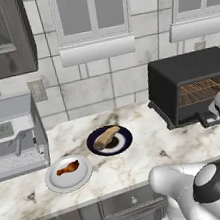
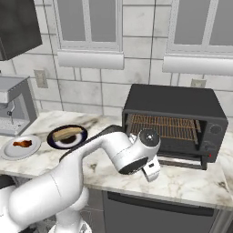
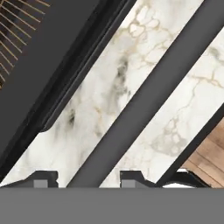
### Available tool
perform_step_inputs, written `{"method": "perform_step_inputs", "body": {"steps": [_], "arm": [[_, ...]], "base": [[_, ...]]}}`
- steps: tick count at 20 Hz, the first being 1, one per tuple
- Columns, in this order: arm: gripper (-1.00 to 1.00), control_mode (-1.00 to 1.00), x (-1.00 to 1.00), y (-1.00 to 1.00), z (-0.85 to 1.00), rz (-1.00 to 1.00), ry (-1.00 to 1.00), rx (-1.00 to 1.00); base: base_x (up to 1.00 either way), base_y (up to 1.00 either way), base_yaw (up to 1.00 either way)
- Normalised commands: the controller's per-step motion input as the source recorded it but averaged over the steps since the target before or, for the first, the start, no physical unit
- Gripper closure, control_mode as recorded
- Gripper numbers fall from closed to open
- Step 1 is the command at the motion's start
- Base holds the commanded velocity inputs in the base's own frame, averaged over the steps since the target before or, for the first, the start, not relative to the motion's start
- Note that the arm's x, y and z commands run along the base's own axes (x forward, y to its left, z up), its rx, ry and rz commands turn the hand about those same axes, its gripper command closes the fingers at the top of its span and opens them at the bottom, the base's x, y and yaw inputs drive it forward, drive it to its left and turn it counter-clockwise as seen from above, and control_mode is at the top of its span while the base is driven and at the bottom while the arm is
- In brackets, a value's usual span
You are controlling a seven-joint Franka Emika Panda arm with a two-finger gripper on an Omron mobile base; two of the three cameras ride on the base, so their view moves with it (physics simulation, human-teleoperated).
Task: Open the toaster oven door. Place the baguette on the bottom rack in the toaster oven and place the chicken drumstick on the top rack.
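Oven door (image 2: 182, 161) is folded most of the way down in front of the toaster oven (image 2: 177, 107), both wire racks exposed. Claw (image 3: 83, 177) sits low at the door's front edge with the door's bar handle (image 3: 144, 100) running between its fingertips (image 3: 131, 178); can't tell if they actually clamp it. Baguette (image 1: 106, 137) lies on the dark plate (image 1: 127, 142), drumstick (image 1: 67, 167) on the white plate (image 1: 55, 182), both on the counter (image 1: 141, 165), left of the oven, near the coffee machine (image 1: 12, 136).
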Motion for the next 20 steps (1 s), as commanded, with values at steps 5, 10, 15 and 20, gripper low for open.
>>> {"method": "perform_step_inputs", "body": {"steps": [5, 10, 15, 20], "arm": [[1.00, -1.00, -0.31, -0.06, 0.17, 0.09, 0.05, -0.06], [1.00, -1.00, 0.00, -0.05, 1.00, 0.00, -0.06, 0.08], [-1.00, -1.00, 0.64, 0.01, 0.91, 0.00, -0.01, 0.04], [-1.00, -1.00, 0.90, -0.07, -0.56, 0.01, 0.01, -0.02]], "base": [[0.00, 0.00, 0.00], [0.00, 0.00, 0.00], [0.00, 0.00, 0.00], [0.00, 0.00, 0.00]]}}
